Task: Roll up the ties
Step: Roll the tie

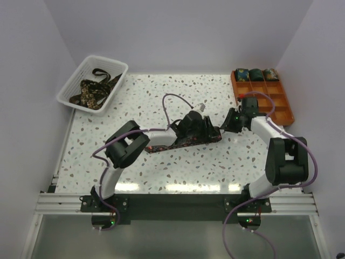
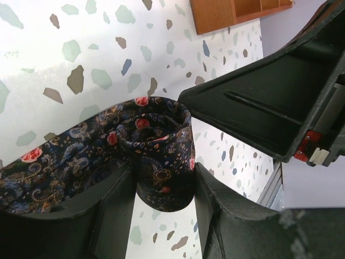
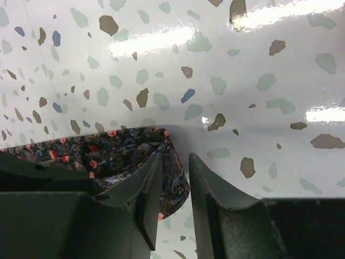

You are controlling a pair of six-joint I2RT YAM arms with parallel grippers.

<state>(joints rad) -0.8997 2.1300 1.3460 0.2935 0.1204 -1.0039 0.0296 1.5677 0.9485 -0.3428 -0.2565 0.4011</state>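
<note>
The left arm (image 1: 129,147) is folded at the elbow and reaches toward 2 o'clock, wrist low over the middle of the surface (image 1: 161,97). Its jaws are clamped on the rolled end of the tie (image 1: 180,141), both sides touching the fabric. The right arm (image 1: 284,156) is bent toward 10 o'clock, meeting that same end. Its jaws stand narrowly parted with the tie's edge between them; whether they pinch it cannot be told. The rest of the tie lies flat, trailing toward 8 o'clock.
</note>
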